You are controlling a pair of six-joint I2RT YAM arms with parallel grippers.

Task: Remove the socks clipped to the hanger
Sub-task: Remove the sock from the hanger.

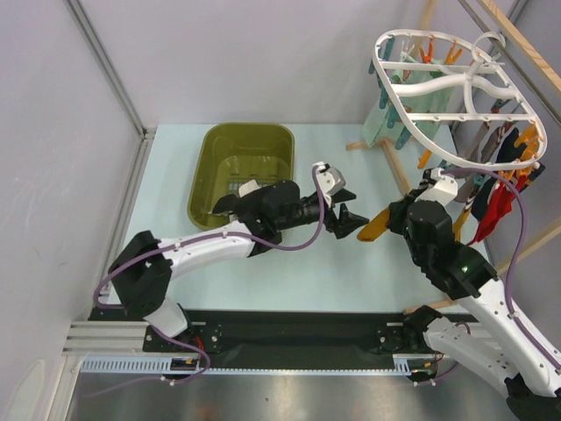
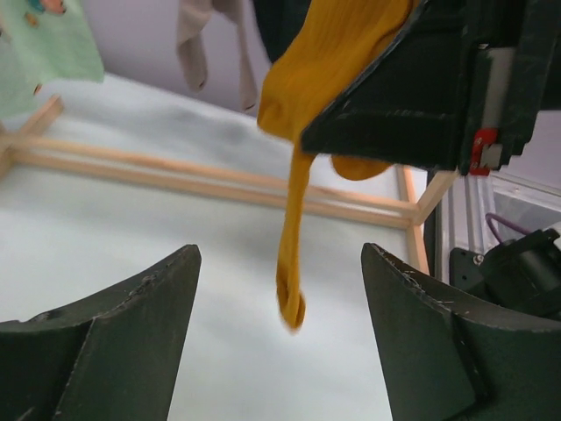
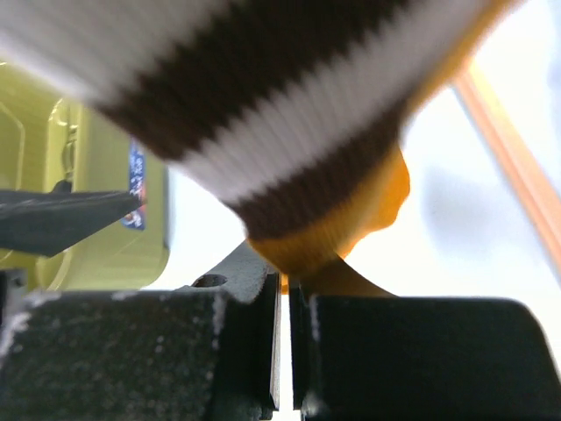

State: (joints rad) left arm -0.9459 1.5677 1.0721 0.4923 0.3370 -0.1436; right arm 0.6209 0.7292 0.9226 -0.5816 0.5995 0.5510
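From above, the right gripper (image 1: 393, 219) is clamping shut on the mustard sock (image 1: 372, 227), whose loose end is sticking out past its fingertips toward the left gripper (image 1: 346, 220), which is standing wide open and holding nothing just beside that end. The hanger (image 1: 392, 95) is hanging above and behind the right arm, with the other socks (image 1: 500, 203) dangling close around the right wrist. I cannot tell whether the mustard one is free of its peg, because the arm is hiding its top. The olive tub (image 1: 210, 175) is sitting behind the left arm. In the left wrist view, the mustard sock is drooping down between the spread fingers (image 2: 123, 342) without touching either. Its upper part is running behind the right gripper's black body (image 2: 412, 96), and the wooden rack (image 2: 210, 180) is lying on the table further ahead. In the right wrist view, the jaws are pressing tight together with mustard fabric bunching just above them. The sock's own striped cuff (image 3: 263, 96) is running right down into it. My guess is that one sock is being pulled off. The next move is calling for a firm tug down and away from the peg, then a carry or handover toward the tub. The other socks are hanging close by and could be dragged along. The rack's legs are standing near the right arm's path.
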